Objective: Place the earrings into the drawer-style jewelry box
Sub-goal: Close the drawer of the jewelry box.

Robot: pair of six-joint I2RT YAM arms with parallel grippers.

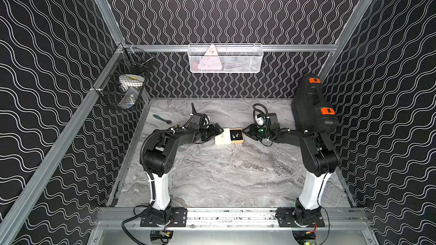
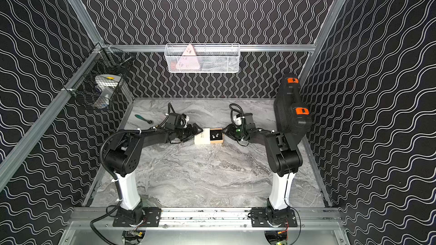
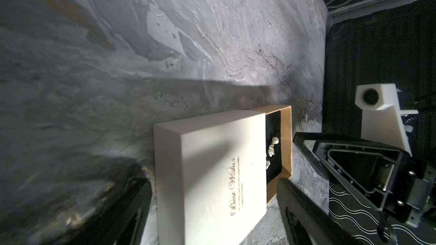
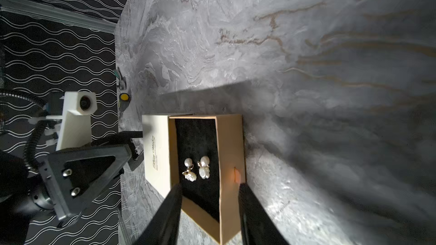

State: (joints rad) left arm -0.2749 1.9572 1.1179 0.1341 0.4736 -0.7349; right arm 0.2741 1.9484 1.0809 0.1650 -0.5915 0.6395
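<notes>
The jewelry box lies mid-table, its cream sleeve toward the left arm. Its tan tray is slid out toward the right arm. Two pearl earrings rest on the tray's black lining. My left gripper is open and straddles the sleeve, with a thin gap on each side. My right gripper is open around the tray's outer corner. One of its fingers stands just outside the end wall; the other finger is over the tray's side.
A big black case with orange latches stands at the back right, close behind the right arm. A green-handled tool lies at the back left. A white wire basket and a black mesh basket hang on the walls.
</notes>
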